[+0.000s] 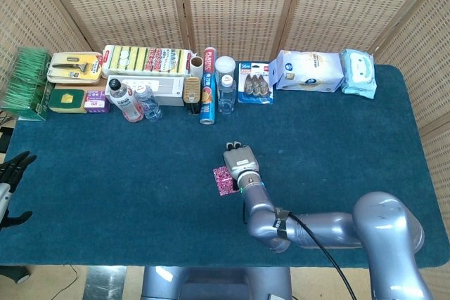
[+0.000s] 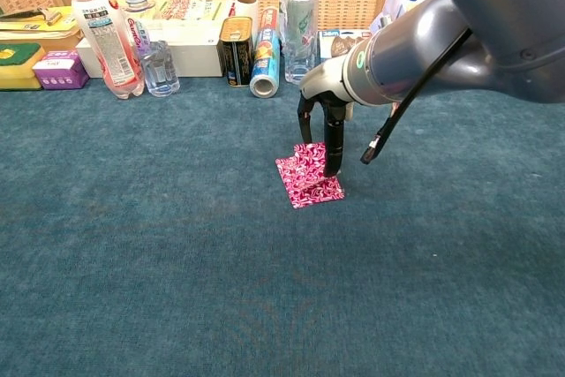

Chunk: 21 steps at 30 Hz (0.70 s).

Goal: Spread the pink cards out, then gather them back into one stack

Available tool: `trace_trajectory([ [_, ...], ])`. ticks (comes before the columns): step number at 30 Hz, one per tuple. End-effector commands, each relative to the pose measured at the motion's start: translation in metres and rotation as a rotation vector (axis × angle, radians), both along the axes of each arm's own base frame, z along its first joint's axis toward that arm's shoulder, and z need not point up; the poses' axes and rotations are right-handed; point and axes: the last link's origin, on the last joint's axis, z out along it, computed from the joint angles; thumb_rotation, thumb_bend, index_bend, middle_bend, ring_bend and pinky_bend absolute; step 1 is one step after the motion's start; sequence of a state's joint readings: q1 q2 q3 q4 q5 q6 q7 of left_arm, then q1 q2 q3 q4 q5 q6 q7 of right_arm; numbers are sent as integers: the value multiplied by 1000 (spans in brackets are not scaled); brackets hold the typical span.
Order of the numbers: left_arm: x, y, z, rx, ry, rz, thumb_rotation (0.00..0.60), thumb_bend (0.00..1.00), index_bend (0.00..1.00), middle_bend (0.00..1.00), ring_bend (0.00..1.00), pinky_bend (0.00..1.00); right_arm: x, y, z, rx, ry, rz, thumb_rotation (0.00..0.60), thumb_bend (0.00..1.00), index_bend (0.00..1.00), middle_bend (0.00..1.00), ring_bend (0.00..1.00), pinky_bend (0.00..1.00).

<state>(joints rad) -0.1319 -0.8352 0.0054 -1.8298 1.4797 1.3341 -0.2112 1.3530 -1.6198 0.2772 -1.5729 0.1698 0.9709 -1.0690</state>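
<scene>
Near the blue foil roll (image 2: 265, 64), the pink patterned card stack (image 2: 308, 177) lies on the teal table (image 2: 132, 245); the chest view shows the right hand's (image 2: 325, 125) fingertips (image 2: 332, 165) pressing it. Only the head view shows the left hand (image 1: 10, 180), fingers spread, empty.

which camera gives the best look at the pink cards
The chest view: the pink cards lie mostly visible as a patterned stack on the cloth, the right hand touching their right side. In the head view they are small and partly hidden by that hand.

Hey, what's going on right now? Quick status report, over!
Right hand fingertips pressing down on pink cards, which sit in a loose stack, partly spread. Left hand idle at table edge, holding nothing. Right hand partly blocking the cards.
</scene>
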Motion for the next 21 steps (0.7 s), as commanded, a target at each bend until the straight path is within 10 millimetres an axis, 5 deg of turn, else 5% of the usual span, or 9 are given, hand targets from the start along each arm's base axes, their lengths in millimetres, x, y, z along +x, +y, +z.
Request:
trace_trajectory([
  [1, 0, 0, 0, -1, 0, 0, 600, 50, 0, 0, 0, 49, -1, 0, -1, -1, -1, -5, 600, 220, 337, 55, 0, 181],
  [21, 0, -1, 1, 0, -3, -2, 600, 49, 0, 0, 0, 49, -2, 0, -2, 0, -4, -18, 600, 216, 290, 50, 0, 181],
])
